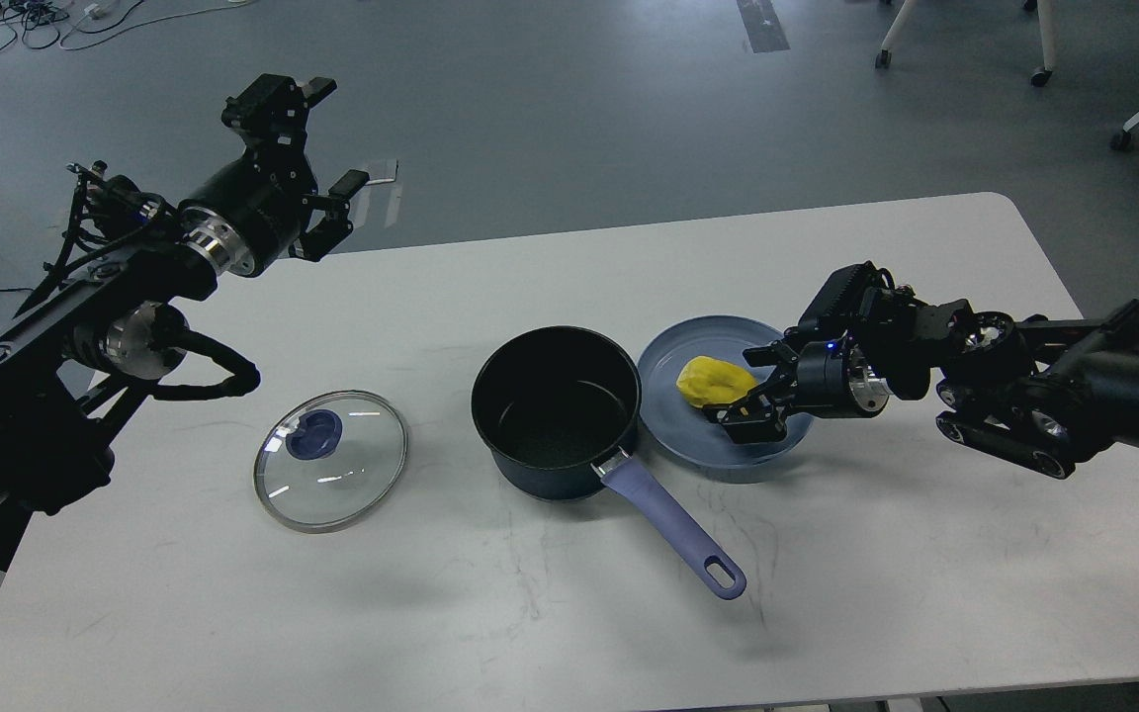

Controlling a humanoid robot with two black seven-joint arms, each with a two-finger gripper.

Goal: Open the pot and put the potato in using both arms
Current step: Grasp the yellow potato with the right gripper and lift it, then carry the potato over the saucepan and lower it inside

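Note:
The dark pot [555, 410] stands open in the middle of the table, its purple handle [673, 529] pointing to the front right. Its glass lid [330, 461] with a blue knob lies flat on the table to the pot's left. The yellow potato [711, 381] lies on a blue plate [688, 341] just right of the pot. My right gripper [753, 388] is open and low over the plate, one finger on each side of the potato's right end. My left gripper [327, 138] is open and empty, raised above the table's back left edge.
The white table [925, 554] has bare surface in front and at the right. Its back edge runs behind the pot. Chair legs and cables lie on the grey floor beyond.

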